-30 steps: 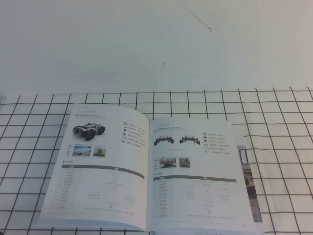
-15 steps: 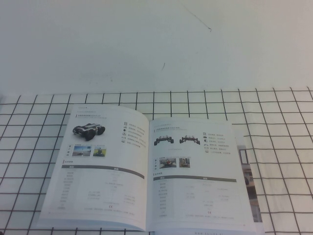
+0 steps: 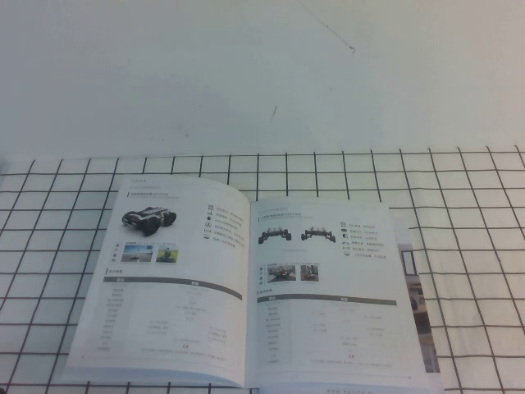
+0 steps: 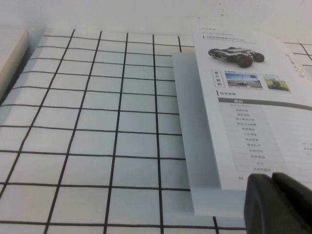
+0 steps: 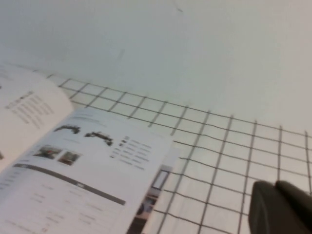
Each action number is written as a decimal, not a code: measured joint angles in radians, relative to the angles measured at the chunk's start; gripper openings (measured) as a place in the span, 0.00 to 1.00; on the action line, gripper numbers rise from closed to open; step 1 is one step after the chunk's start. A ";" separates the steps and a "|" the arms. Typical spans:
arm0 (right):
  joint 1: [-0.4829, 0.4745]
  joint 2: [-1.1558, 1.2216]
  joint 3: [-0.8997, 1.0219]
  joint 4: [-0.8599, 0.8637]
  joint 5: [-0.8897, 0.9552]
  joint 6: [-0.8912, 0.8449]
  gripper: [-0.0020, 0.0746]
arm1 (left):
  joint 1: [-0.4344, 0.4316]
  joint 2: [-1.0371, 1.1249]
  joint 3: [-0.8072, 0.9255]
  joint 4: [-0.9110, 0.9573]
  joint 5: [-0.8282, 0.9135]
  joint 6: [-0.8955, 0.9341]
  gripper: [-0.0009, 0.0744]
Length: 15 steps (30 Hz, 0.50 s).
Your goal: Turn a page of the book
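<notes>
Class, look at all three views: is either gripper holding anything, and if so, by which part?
Nothing is held. The left gripper sits beside the book near its corner, the right gripper, shut, hangs over the grid mat; the page lies flat.

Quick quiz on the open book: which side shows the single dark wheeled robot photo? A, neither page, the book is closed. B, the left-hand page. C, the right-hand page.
B: in the high view the page of the open book with the one dark wheeled robot lies on the left; the right-hand one shows two small vehicles.
</notes>
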 joint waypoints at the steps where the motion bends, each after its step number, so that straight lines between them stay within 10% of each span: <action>1: -0.015 -0.029 0.034 -0.049 -0.017 0.066 0.03 | 0.000 0.000 0.000 0.000 0.000 0.000 0.01; 15: -0.054 -0.232 0.316 -0.182 -0.001 0.367 0.03 | 0.000 0.000 0.000 0.002 0.000 0.000 0.01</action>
